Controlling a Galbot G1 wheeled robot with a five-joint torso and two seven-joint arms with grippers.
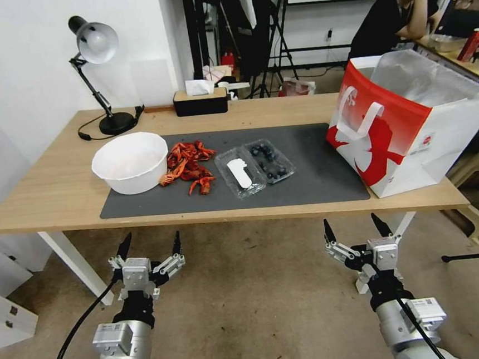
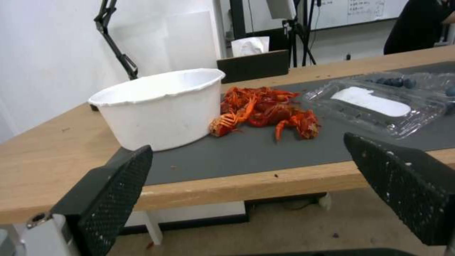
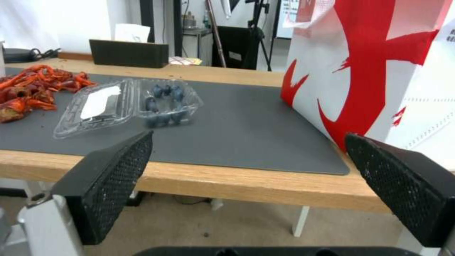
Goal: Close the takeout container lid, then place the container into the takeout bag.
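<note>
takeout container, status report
Left gripper and right gripper open, short of table. Takeout container lies open, lid flat on mat. Takeout bag open. Path clear.

One takeout container (image 1: 255, 168), one takeout bag (image 1: 410, 120), one white bowl (image 1: 130, 162), one lamp (image 1: 98, 74), two pincers

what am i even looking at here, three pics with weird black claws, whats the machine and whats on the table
It's a two-armed robot on wheels. One picture comes from a camera on its head; the other two come from cameras on its wrists, so the black claws are each hand's own fingers up close.

Both the left hand and the right hand are open, hold nothing, and hover in front of the table.

On the grey mat lies a clear takeout container of blueberries, its labelled lid flopped open. To its left are red crayfish and a white bowl. A red-and-white takeout bag stands open on the right.
</note>
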